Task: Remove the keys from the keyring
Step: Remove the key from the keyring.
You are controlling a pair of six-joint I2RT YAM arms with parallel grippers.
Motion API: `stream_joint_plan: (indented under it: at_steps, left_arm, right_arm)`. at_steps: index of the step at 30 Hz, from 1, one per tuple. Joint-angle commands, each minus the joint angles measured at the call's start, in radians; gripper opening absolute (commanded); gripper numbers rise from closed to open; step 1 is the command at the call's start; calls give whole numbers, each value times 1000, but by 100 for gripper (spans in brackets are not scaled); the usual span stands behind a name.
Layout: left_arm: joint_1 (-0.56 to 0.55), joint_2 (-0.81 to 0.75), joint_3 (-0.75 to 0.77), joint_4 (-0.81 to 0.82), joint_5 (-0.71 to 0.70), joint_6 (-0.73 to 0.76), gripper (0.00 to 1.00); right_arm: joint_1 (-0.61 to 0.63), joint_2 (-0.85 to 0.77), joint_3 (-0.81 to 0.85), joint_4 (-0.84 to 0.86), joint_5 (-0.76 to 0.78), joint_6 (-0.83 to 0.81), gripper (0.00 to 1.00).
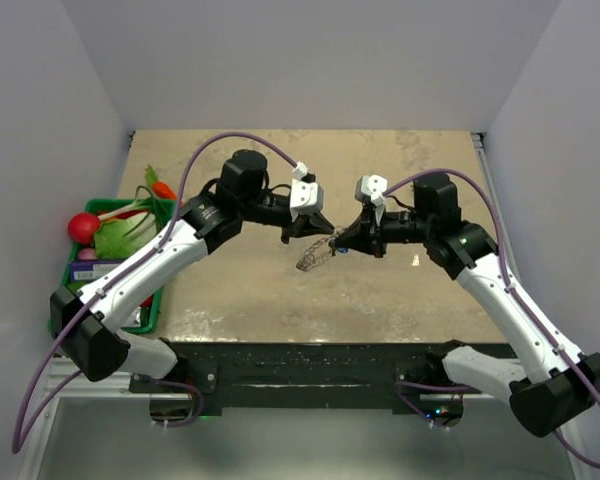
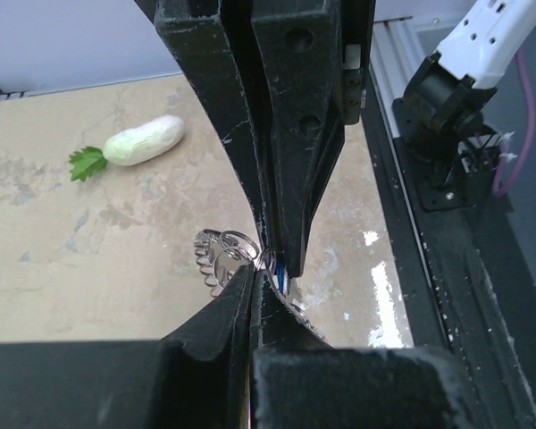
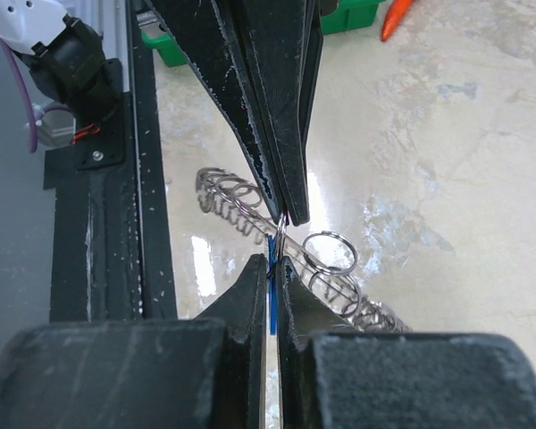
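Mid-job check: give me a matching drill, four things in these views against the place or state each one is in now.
1 blue-headed key
2 keyring
3 white radish
4 green bin

A lying on its side, green leaf at one end
B pinched in the right gripper
C at the far left, filled with vegetables
D grey wire coil, mid-table

Pairs: 1-B, 2-D, 3-A, 4-C

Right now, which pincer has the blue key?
The right pincer: the blue key is clamped between its fingers. The left pincer is shut on the grey coiled keyring instead.
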Motion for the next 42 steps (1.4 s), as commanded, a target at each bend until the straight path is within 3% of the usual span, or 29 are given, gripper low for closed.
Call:
stream_joint_plan:
  at_steps: [1, 13, 19, 26, 30, 39, 42]
  left_arm:
    - [6, -4, -22, 186, 200, -133, 0]
    - [18, -7, -80, 293, 288, -242, 0]
    - [31, -10, -128, 433, 355, -359, 0]
    - [32, -13, -163, 470, 351, -367, 0]
    - [38, -15, -175, 508, 369, -437, 0]
    - [75, -13, -293, 963, 446, -834, 0]
    - [77, -10, -338, 1136, 469, -972, 0]
  right_arm:
    - [0, 14, 34, 2, -25, 4, 0]
    - [-2, 63, 60, 20, -49, -4, 0]
    - [-2, 127, 91, 2, -172, -30, 0]
    - [-2, 148, 114, 45, -262, -10, 0]
    - [-2, 165, 150, -57, -342, -93, 0]
    - [-3, 199, 212, -283, -362, -333, 0]
    - [-2, 178, 188, -215, -330, -299, 0]
